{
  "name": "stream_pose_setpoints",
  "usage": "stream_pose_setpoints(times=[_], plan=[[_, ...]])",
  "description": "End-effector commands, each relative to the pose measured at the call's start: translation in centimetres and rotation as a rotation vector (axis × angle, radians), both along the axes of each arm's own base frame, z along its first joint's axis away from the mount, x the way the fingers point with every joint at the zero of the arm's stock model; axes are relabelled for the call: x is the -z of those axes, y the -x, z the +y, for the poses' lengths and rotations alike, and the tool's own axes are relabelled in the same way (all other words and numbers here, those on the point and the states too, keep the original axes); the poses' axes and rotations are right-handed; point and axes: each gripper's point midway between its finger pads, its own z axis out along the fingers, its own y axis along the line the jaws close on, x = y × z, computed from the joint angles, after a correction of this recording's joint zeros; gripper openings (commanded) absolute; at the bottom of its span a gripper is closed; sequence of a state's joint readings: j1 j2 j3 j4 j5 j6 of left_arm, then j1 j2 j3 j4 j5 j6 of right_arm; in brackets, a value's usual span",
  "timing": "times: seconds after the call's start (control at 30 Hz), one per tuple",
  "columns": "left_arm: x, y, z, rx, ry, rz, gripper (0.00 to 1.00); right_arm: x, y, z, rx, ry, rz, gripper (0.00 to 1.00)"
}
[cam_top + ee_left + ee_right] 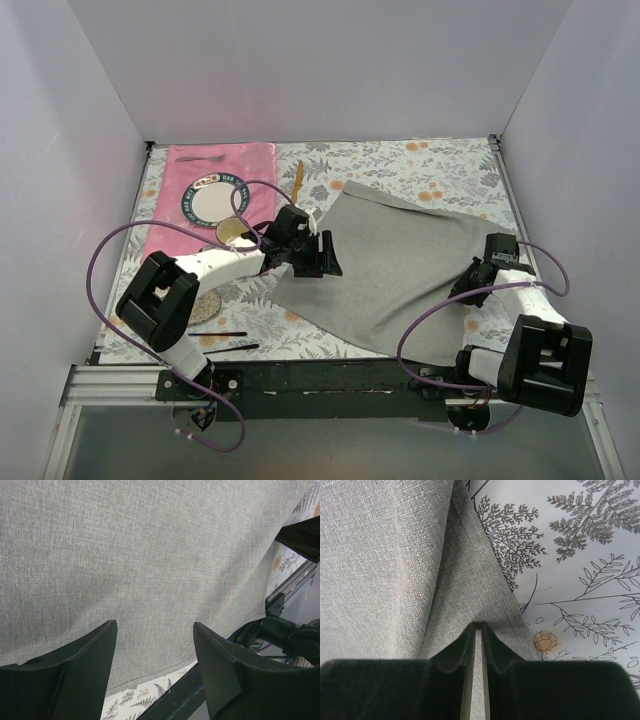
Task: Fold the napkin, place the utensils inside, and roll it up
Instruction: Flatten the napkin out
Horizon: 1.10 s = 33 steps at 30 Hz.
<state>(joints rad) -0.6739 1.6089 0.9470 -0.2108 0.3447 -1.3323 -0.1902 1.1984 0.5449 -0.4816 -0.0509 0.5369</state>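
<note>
The grey napkin [400,270] lies spread across the middle of the table, one corner toward the near edge. My left gripper [325,252] hovers over the napkin's left edge, open, with mostly the cloth [140,555] showing between its fingers [97,650]. My right gripper [472,275] is at the napkin's right edge, jaws pressed together on the cloth beside a raised fold. In the right wrist view the gripper [481,624] pinches the cloth at its very tips. A slim orange-tan utensil [298,180] lies beyond the napkin's far left corner.
A pink placemat [170,215] at the far left carries a round plate [213,198], a gold-topped cup [234,231] and a fork [200,159]. Two thin black utensils [228,341] lie near the front left. White walls close in three sides; the floral tablecloth [440,165] shows around the napkin.
</note>
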Motion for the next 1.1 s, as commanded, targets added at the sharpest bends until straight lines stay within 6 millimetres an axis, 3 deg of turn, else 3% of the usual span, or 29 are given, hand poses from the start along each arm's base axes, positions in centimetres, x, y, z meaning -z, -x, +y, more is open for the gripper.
stream_pose_setpoints(times=[0.0, 0.1, 0.2, 0.27, 0.3, 0.33, 0.37, 0.4, 0.43, 0.47, 0.5, 0.53, 0.77, 0.9, 0.93, 0.97, 1.03, 1.07], plan=[[-3.6, -1.4, -1.2, 0.054, 0.032, -0.108, 0.63, 2.3, 4.3, -3.1, 0.223, 0.102, 0.144, 0.17], [-5.0, -1.7, -1.4, 0.047, 0.057, -0.141, 0.64, 1.5, 6.0, -4.6, 0.351, 0.121, 0.17, 0.17], [-5.6, -2.1, -1.4, 0.037, 0.06, -0.162, 0.65, -2.2, 4.2, -6.8, 0.417, 0.206, 0.045, 0.16], [-5.8, -2.3, -1.5, 0.025, 0.062, -0.167, 0.66, -5.9, 0.3, -7.2, 0.296, 0.243, -0.151, 0.22], [-5.8, -2.6, -1.4, 0.011, 0.059, -0.172, 0.66, -7.2, -1.3, -6.8, 0.224, 0.248, -0.201, 0.31], [-5.6, -2.7, -1.4, 0.004, 0.058, -0.169, 0.66, -7.2, -2.3, -5.5, 0.071, 0.276, -0.172, 0.36], [-5.7, -2.9, -1.5, -0.011, 0.06, -0.162, 0.66, -8.4, -4.0, -4.8, -0.014, 0.298, -0.198, 0.42], [-5.6, -2.9, -1.4, -0.022, 0.058, -0.156, 0.66, -10.4, -6.1, -4.3, -0.073, 0.344, -0.247, 0.55], [-5.7, -3.1, -1.3, -0.034, 0.054, -0.157, 0.66, -10.3, -7.8, -2.4, -0.176, 0.363, -0.25, 0.59], [-5.6, -3.0, -1.2, -0.042, 0.052, -0.151, 0.66, -10.7, -8.9, -1.7, -0.22, 0.376, -0.262, 0.64], [-5.8, -3.1, -1.2, -0.053, 0.053, -0.152, 0.66, -12.0, -10.8, -0.4, -0.268, 0.348, -0.314, 0.66], [-6.2, -3.3, -1.0, -0.066, 0.05, -0.163, 0.66, -10.7, -12.0, 1.3, -0.337, 0.327, -0.285, 0.66], [-7.2, -2.8, -0.8, -0.035, 0.049, -0.173, 0.66, -7.1, -18.0, 6.8, -0.473, 0.244, -0.241, 0.68], [-5.1, -2.2, -1.0, -0.021, 0.051, -0.13, 0.64, -5.5, -21.2, 8.1, -0.472, 0.216, -0.248, 0.68], [-4.6, -2.0, -0.9, -0.02, 0.046, -0.121, 0.64, -4.1, -21.6, 8.2, -0.48, 0.216, -0.223, 0.68], [-4.6, -2.1, -1.0, -0.024, 0.051, -0.121, 0.64, -4.4, -22.6, 8.4, -0.481, 0.222, -0.237, 0.67], [-4.3, -2.0, -1.0, -0.022, 0.056, -0.118, 0.64, -2.6, -23.2, 8.1, -0.49, 0.241, -0.198, 0.67], [-4.3, -2.0, -1.1, -0.017, 0.061, -0.125, 0.64, -2.7, -24.1, 8.1, -0.489, 0.253, -0.208, 0.67]])
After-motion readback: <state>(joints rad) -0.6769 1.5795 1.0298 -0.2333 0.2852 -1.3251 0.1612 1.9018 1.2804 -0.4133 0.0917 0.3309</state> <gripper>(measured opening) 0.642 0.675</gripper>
